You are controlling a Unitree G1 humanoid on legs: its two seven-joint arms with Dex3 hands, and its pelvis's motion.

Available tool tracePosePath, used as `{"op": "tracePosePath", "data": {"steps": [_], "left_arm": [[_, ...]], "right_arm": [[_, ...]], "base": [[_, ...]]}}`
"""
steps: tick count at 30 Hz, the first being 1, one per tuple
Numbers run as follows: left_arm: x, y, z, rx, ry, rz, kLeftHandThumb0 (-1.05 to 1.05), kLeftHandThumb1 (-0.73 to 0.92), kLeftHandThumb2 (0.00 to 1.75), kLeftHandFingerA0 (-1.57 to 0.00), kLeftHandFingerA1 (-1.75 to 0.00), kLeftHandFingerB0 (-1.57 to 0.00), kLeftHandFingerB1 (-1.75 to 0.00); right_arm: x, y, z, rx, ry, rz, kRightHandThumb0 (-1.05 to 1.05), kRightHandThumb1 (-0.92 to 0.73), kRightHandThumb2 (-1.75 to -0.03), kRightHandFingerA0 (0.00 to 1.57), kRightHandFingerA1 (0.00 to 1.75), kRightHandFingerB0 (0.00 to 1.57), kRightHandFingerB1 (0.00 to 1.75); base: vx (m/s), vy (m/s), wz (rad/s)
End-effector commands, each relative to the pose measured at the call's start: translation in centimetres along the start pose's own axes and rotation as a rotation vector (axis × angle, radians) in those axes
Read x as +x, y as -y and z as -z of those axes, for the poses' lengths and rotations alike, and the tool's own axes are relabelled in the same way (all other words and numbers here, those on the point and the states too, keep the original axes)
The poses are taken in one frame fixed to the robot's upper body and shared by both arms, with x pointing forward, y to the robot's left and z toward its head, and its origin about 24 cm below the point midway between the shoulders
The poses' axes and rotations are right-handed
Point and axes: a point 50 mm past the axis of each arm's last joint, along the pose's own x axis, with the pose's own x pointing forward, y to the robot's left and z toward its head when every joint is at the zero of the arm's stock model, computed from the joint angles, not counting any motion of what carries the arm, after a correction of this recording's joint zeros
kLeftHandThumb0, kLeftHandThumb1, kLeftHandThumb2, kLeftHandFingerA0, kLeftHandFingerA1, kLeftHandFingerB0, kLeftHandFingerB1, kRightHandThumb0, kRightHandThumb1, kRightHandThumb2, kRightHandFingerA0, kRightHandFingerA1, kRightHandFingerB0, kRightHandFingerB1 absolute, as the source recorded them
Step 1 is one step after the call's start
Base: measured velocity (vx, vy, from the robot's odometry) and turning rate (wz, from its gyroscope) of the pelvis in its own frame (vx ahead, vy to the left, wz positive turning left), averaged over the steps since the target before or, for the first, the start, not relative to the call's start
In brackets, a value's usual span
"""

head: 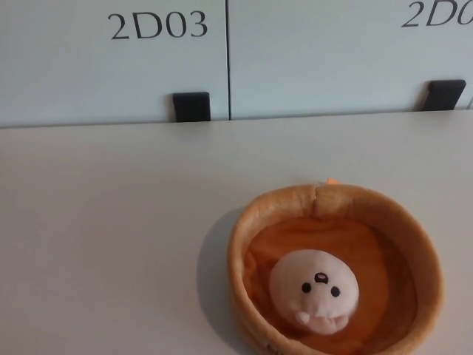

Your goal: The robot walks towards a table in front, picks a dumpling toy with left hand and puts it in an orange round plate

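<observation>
Neither hand of the robot shows in the head view, so how they stand cannot be told. The dumpling toy (314, 291), pale pink with a small face, lies inside the orange round plate (251, 229), toward its lower middle, resting on the plate's floor. The plate sits at the lower right of the frame on the white worktop (111, 222). Along the top of the frame run pale cabinet doors (310, 59), one marked "2D03" (158, 26), with black handles (191, 106) at their lower edge.
</observation>
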Motion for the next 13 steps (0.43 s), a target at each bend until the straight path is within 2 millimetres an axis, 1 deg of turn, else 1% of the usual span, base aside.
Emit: {"op": "tracePosePath", "data": {"steps": [1, 2, 3, 4, 5, 6, 9, 10, 11, 12, 13], "left_arm": [[0.4, -1.5, -1.4, 0.188, 0.025, -0.262, -0.58, 0.53, 0.94, -0.7, -0.65, -0.35, -0.5], [0.4, -1.6, -1.5, 0.184, 0.03, -0.268, -0.61, 0.68, 0.62, -0.77, -0.49, -0.43, -0.35], [0.4, -1.6, -1.6, 0.179, 0.03, -0.273, -0.61, 0.68, 0.62, -0.77, -0.49, -0.43, -0.35], [0.5, -1.9, -1.8, 0.175, 0.032, -0.281, -0.48, 0.49, 0.9, -0.79, -0.69, -0.34, -0.5], [0.6, -2.1, -2.1, 0.172, 0.033, -0.29, -0.48, 0.49, 0.9, -0.79, -0.69, -0.34, -0.5], [0.6, -2.3, -2.4, 0.166, 0.044, -0.295, -0.41, 0.68, 0.61, -0.92, -0.55, -0.46, -0.37], [0.6, -2.7, -3.1, 0.145, 0.07, -0.304, -0.36, 0.67, 0.6, -0.93, -0.57, -0.45, -0.37], [0.7, -2.9, -3.5, 0.142, 0.08, -0.305, -0.5, 0.47, 0.87, -0.81, -0.69, -0.35, -0.5], [0.7, -3.0, -3.6, 0.144, 0.083, -0.305, -0.5, 0.47, 0.87, -0.81, -0.69, -0.35, -0.5], [0.8, -3.1, -3.9, 0.151, 0.089, -0.309, -0.58, 0.48, 0.89, -0.78, -0.67, -0.36, -0.5], [0.8, -3.2, -4.1, 0.155, 0.092, -0.314, -0.58, 0.48, 0.89, -0.78, -0.67, -0.36, -0.5]], "right_arm": [[0.0, 1.0, -1.0, -0.013, 0.07, 0.038, -0.21, -0.62, -0.58, 0.67, 0.53, 0.3, 0.36], [0.0, 1.1, -1.3, -0.005, 0.077, 0.039, -0.19, -0.63, -0.58, 0.68, 0.53, 0.3, 0.36], [-0.1, 1.2, -1.4, 0.001, 0.081, 0.04, -0.19, -0.63, -0.58, 0.68, 0.53, 0.3, 0.36], [0.0, 1.4, -1.7, 0.007, 0.086, 0.041, -0.25, -0.63, -0.62, 0.64, 0.52, 0.28, 0.38], [0.0, 1.6, -2.0, 0.011, 0.089, 0.041, -0.25, -0.63, -0.62, 0.64, 0.52, 0.28, 0.38], [0.1, 1.8, -2.2, 0.006, 0.092, 0.046, -0.2, -0.64, -0.59, 0.64, 0.48, 0.28, 0.35], [0.3, 2.4, -2.8, 0.01, 0.108, 0.064, -0.18, -0.63, -0.58, 0.68, 0.51, 0.29, 0.37], [0.5, 2.7, -3.1, 0.01, 0.115, 0.074, -0.18, -0.63, -0.59, 0.68, 0.5, 0.29, 0.37], [0.5, 2.8, -3.2, 0.006, 0.116, 0.077, -0.18, -0.63, -0.59, 0.68, 0.5, 0.29, 0.37], [0.7, 3.1, -3.4, 0.006, 0.12, 0.083, -0.22, -0.63, -0.61, 0.67, 0.5, 0.29, 0.38], [0.8, 3.2, -3.5, 0.007, 0.123, 0.086, -0.22, -0.63, -0.61, 0.67, 0.5, 0.29, 0.38]], "base": [[0.0, 0.0, 0.0], [0.0, 0.0, 0.0], [0.0, 0.0, 0.0], [0.0, 0.0, 0.0], [0.0, 0.0, 0.0], [0.0, 0.0, 0.0], [0.0, 0.0, 0.0], [0.0, 0.0, 0.0], [0.0, 0.0, 0.0], [0.0, 0.0, 0.0], [0.0, 0.0, 0.0]]}}
